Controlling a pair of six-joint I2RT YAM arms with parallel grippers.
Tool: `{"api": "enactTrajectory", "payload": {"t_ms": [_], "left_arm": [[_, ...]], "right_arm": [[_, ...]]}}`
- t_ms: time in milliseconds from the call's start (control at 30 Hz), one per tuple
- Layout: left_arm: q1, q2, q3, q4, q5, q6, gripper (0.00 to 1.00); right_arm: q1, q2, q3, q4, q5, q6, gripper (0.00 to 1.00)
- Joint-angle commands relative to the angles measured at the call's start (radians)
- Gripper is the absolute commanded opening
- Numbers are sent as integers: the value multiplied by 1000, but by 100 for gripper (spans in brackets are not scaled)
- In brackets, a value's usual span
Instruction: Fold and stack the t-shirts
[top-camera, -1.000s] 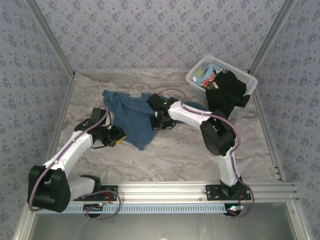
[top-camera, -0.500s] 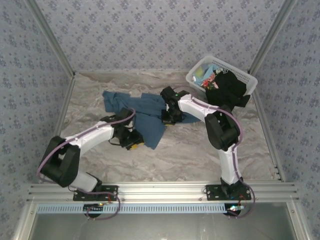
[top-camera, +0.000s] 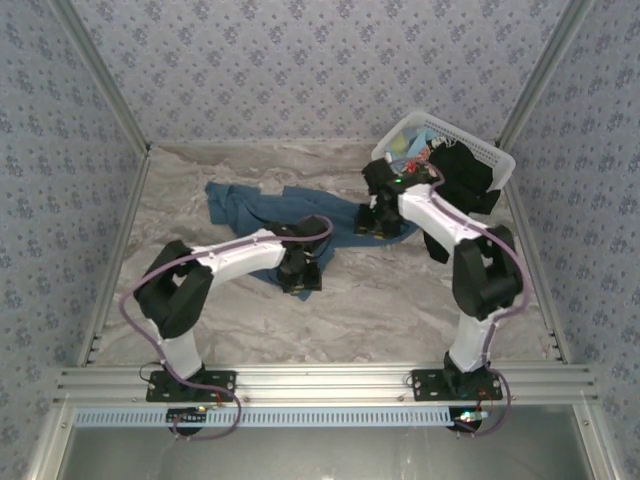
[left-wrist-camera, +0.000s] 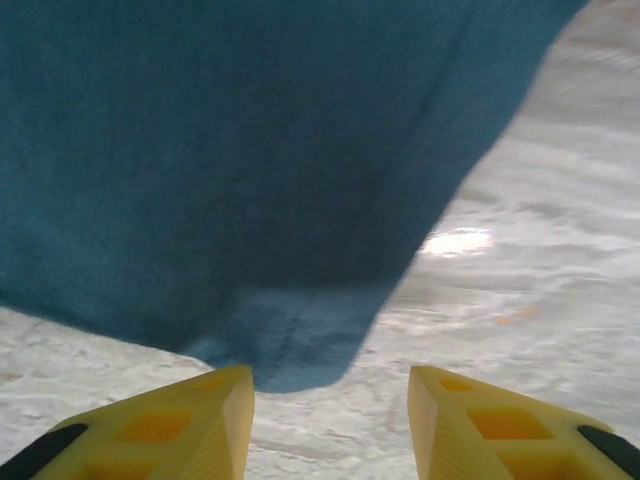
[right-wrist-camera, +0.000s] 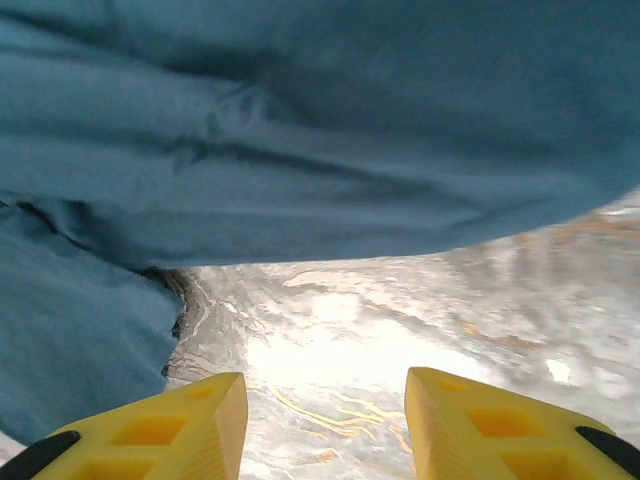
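A dusty-blue t-shirt (top-camera: 250, 205) lies crumpled across the middle of the marble table. My left gripper (top-camera: 300, 275) hovers at its near corner. In the left wrist view the blue t-shirt (left-wrist-camera: 230, 170) ends just ahead of my left gripper (left-wrist-camera: 330, 400), whose yellow fingers stand open on nothing. My right gripper (top-camera: 385, 222) sits at the shirt's right end. There the blue t-shirt (right-wrist-camera: 300, 130) lies just ahead of my right gripper (right-wrist-camera: 325, 400), which is open over bare marble. A black t-shirt (top-camera: 462, 182) drapes over the basket's near side.
The white lattice basket (top-camera: 480, 150) stands at the back right with light-blue and multicoloured cloth (top-camera: 412, 150) inside. Patterned walls close in the table on three sides. Bare marble (top-camera: 380, 300) lies between the shirt and the arm bases.
Both arms swung to the right, and the blue shirt got drawn out rightward with them. The right gripper went from shut to open, letting go of the cloth; the left opened wider.
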Motion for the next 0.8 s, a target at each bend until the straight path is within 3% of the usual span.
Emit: {"api": "enactTrajectory", "payload": {"t_ms": [0,133,367,433,533,567,767], "left_arm": [[-27,1,27,-99,-101,-1,49],[-23,29,17,-61,-135,-6,50],[26,86,22,44,-81,14,47],[26,103,28,45,-71,23,36],[33,92,1,13,-95,16,5],[42,66,-24,-6,-117,3,0],[182,-254,-254,-157,-237,-85,0]], "right_arm": [[-16,-43,-44,-24,4,-26,48],[-21,-76,-70,-18,-14,-28,48],[-11,-114,-112,-4,-12,-20,46],[-11,-124,-123,-16,-17,-22,46],[-22,-153,-145,-17,10,-17,45],[-29,-165,-150,-17,28,-17,44],[-81,-221,-179,1,132,-18,44]]}}
